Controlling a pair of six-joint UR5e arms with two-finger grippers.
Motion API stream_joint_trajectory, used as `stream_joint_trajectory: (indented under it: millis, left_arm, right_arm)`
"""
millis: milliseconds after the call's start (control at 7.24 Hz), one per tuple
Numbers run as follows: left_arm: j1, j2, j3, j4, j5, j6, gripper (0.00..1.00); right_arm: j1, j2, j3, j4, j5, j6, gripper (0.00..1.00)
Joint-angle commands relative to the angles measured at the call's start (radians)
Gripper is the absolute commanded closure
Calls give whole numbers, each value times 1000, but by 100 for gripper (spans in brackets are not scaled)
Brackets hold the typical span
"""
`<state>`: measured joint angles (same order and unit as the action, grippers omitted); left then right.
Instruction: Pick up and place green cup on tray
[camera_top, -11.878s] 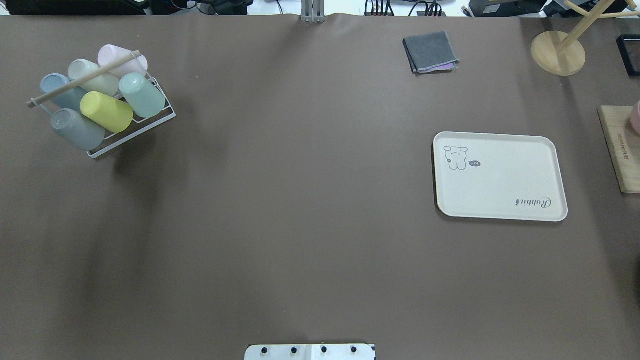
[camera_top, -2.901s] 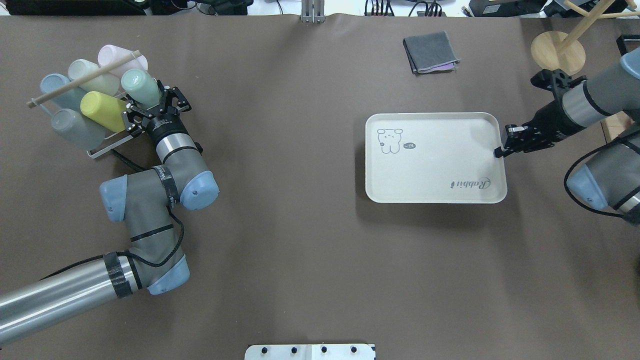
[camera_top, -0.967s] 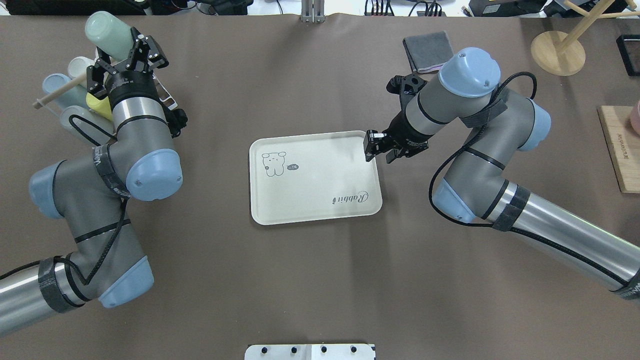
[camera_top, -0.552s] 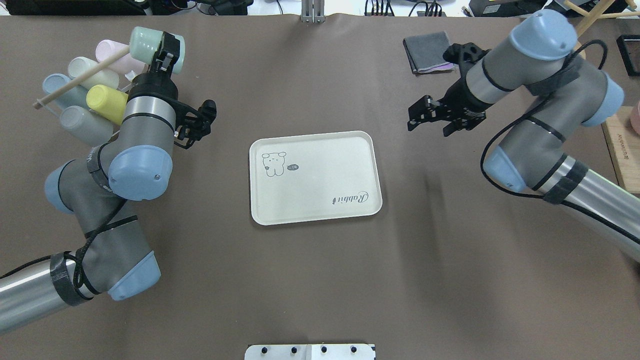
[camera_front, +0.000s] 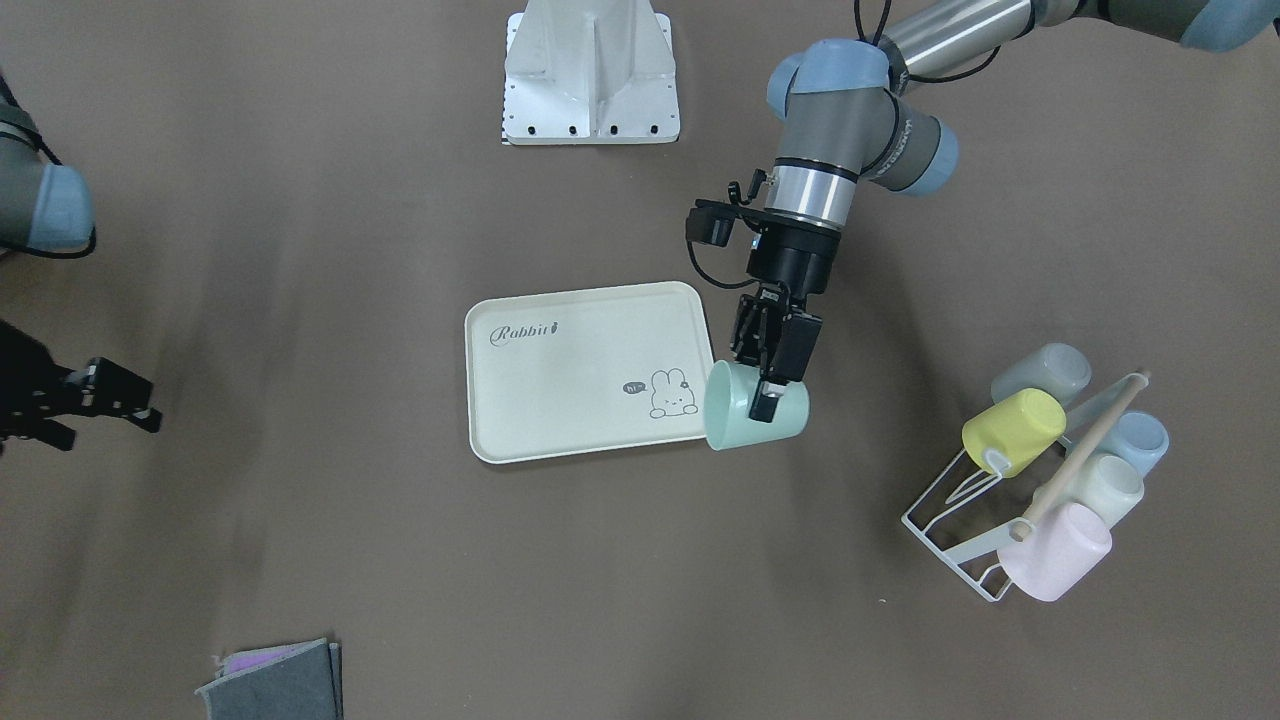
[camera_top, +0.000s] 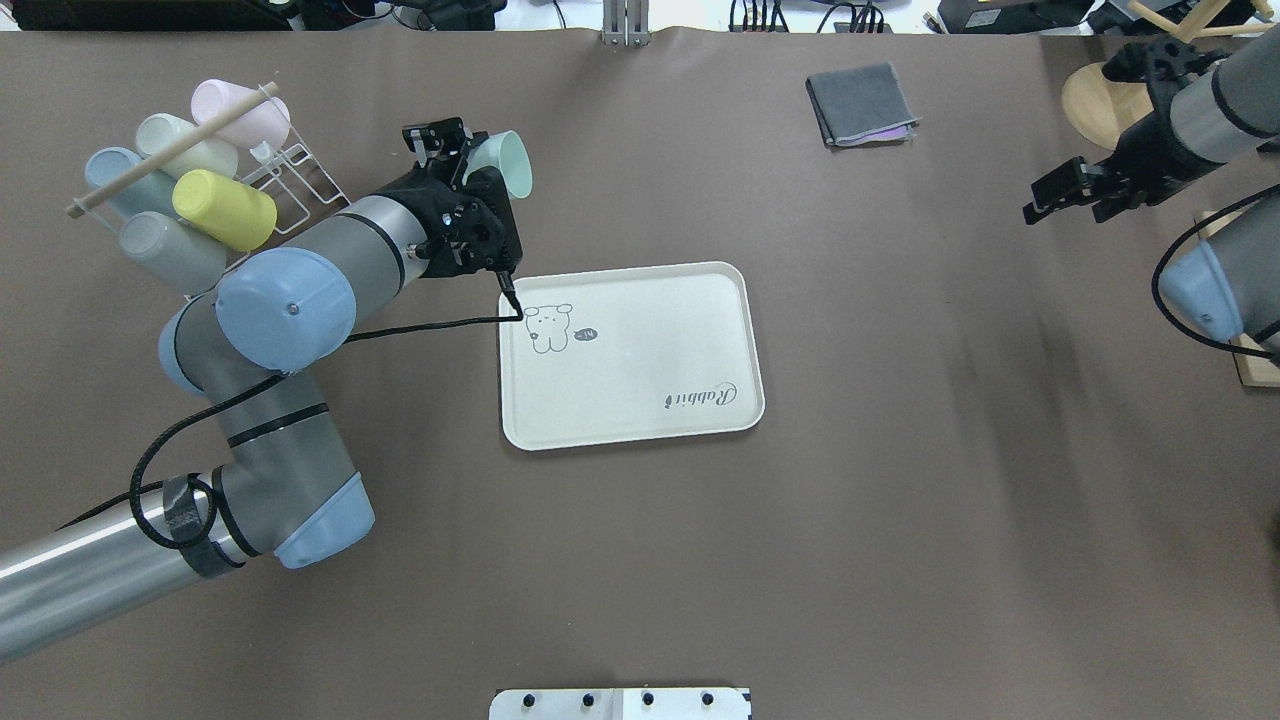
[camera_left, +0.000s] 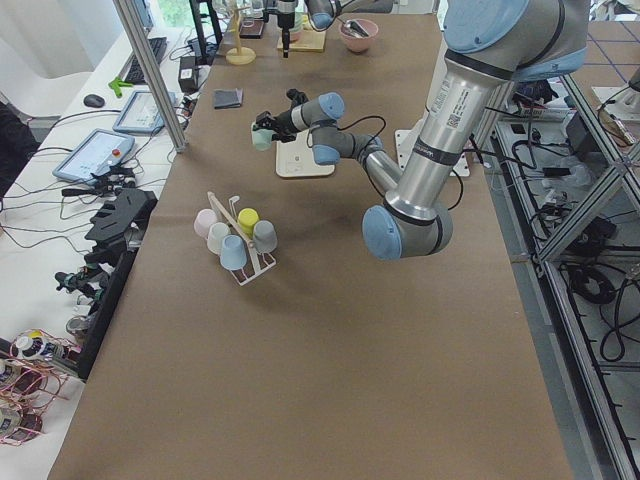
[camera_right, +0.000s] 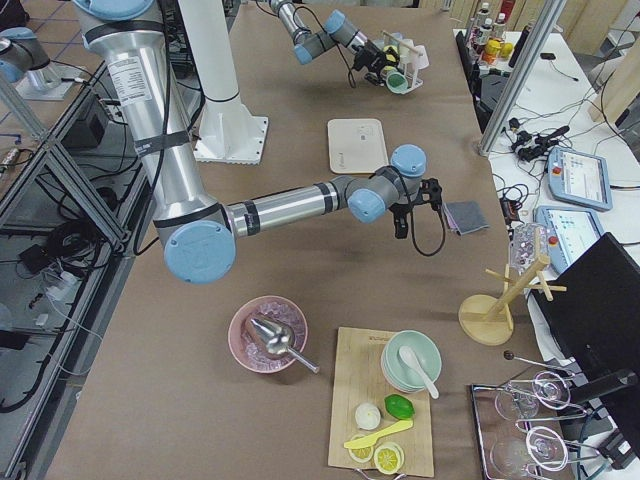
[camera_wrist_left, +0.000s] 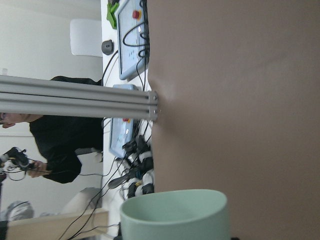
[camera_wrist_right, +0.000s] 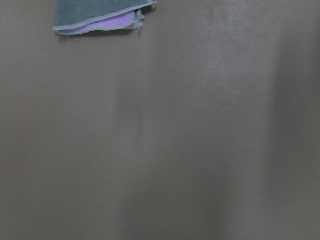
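My left gripper (camera_top: 478, 178) is shut on the pale mint-green cup (camera_top: 508, 163). It holds the cup tilted on its side in the air by the tray's bunny corner. In the front view the cup (camera_front: 752, 412) overlaps the tray's edge beside the bunny drawing, with the gripper (camera_front: 772, 378) on its upper side. The cup's rim fills the bottom of the left wrist view (camera_wrist_left: 175, 215). The cream "Rabbit" tray (camera_top: 650, 330) lies flat mid-table, nothing on it (camera_front: 580, 380). My right gripper (camera_top: 1072, 192) is open and empty, far right of the tray.
A white wire rack (camera_top: 300, 175) at the far left holds a yellow cup (camera_top: 225, 208) and several pale cups. A folded grey cloth (camera_top: 860, 103) lies at the back. A wooden stand (camera_top: 1100, 100) is at the back right.
My left arm has carried the green cup from above the rack rightward to the tray's bunny corner. My right gripper has let go of the tray and drawn back to the far right.
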<state>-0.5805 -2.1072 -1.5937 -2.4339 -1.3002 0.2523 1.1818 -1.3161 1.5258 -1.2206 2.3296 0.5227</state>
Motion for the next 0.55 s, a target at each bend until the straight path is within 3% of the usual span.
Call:
stream_joint_trajectory:
  millis: [0,138,414]
  left_arm:
    - [1,-34,133,-269,-189,-369,96]
    - [7,-56,209,-400,-200,-469,96]
    - [40,-97,236,-467,-208,-645,96]
  right_arm:
    - [123,-34,16,-214,0,-291,0]
    - [156,-40,54,-332,0,-376,0]
    - [276,-128,123,-518,-10,-627,0]
